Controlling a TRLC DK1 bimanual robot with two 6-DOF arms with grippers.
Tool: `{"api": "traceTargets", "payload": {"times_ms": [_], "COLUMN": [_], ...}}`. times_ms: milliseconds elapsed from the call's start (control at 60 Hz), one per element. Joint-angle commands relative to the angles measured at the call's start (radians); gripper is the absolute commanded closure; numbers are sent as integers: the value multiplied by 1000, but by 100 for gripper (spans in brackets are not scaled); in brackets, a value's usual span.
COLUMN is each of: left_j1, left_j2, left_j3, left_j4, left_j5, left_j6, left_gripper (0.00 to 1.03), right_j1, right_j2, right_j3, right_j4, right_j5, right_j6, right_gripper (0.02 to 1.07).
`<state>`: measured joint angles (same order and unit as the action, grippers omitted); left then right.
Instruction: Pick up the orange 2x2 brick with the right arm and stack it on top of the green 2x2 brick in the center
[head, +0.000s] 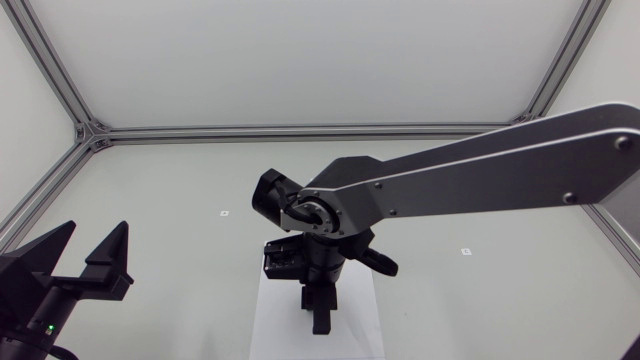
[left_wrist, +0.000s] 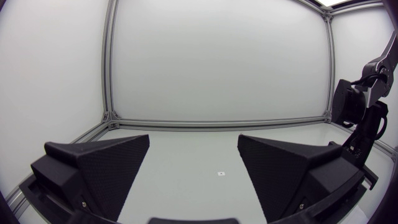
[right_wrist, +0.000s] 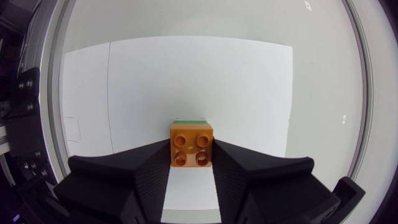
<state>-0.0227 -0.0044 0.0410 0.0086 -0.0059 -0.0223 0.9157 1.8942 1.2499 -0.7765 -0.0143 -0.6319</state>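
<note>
In the right wrist view the orange 2x2 brick (right_wrist: 191, 146) sits between the two black fingers of my right gripper (right_wrist: 191, 150), which touch it from both sides. A thin green edge of the green brick (right_wrist: 189, 119) shows just beyond and beneath the orange one, over a white sheet (right_wrist: 186, 74). In the head view my right arm reaches in to the centre and its gripper (head: 318, 318) points down at the sheet (head: 272, 322), hiding both bricks. My left gripper (head: 92, 262) rests open at the near left, with nothing between its fingers (left_wrist: 99, 168).
Aluminium frame rails (head: 300, 131) and white walls bound the table at the back and sides. Small markers (head: 225, 213) (head: 465, 251) lie on the tabletop. My right arm (left_wrist: 360, 118) shows at the side of the left wrist view.
</note>
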Motion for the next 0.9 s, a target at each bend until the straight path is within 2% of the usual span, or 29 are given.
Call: {"api": "traceTargets", "payload": {"times_ms": [0,617,883], "left_j1": [3,3,3], "left_j2": [-8,-8,-8], "left_j3": [-41,-41,-41], "left_j4": [-15,-13,-15], "left_j5": [4,6,4], "left_j6": [13,13,13], "left_gripper": [4,4,4], "right_j1": [6,-1,-14], "right_j2": [9,16,45], "right_j3": [-43,-55,-6], "right_j4": [3,10,-50], "right_j5": [5,-3,10], "right_j6": [12,26,81], "right_gripper": [102,102,102]}}
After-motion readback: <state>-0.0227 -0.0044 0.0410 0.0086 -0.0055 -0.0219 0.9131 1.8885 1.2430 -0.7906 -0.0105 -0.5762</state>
